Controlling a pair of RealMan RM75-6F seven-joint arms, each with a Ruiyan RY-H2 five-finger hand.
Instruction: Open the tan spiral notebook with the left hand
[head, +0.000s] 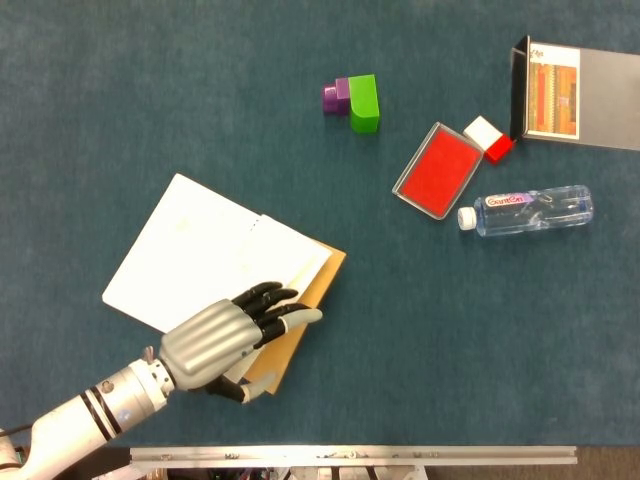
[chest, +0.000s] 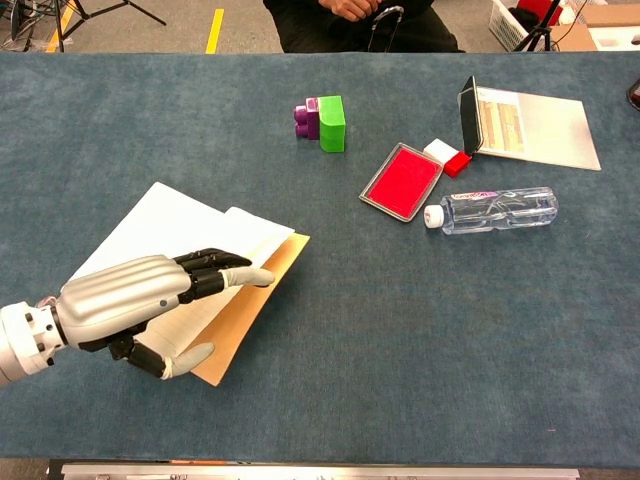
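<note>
The tan spiral notebook (head: 215, 262) (chest: 190, 240) lies open and flat at the left of the table, white pages up, its tan cover (head: 305, 318) (chest: 250, 305) folded out toward the right. My left hand (head: 218, 340) (chest: 140, 300) is over the near right part of the open pages, fingers stretched out toward the right and thumb over the cover's near edge. It grips nothing that I can see. My right hand shows in neither view.
A green and purple block (head: 353, 100) (chest: 322, 121) stands at the back middle. At the right lie a red tray (head: 437, 170) (chest: 402, 180), a small red and white box (head: 489, 138), a water bottle (head: 530, 210) (chest: 492, 210) and an open book (head: 575, 92) (chest: 525, 125).
</note>
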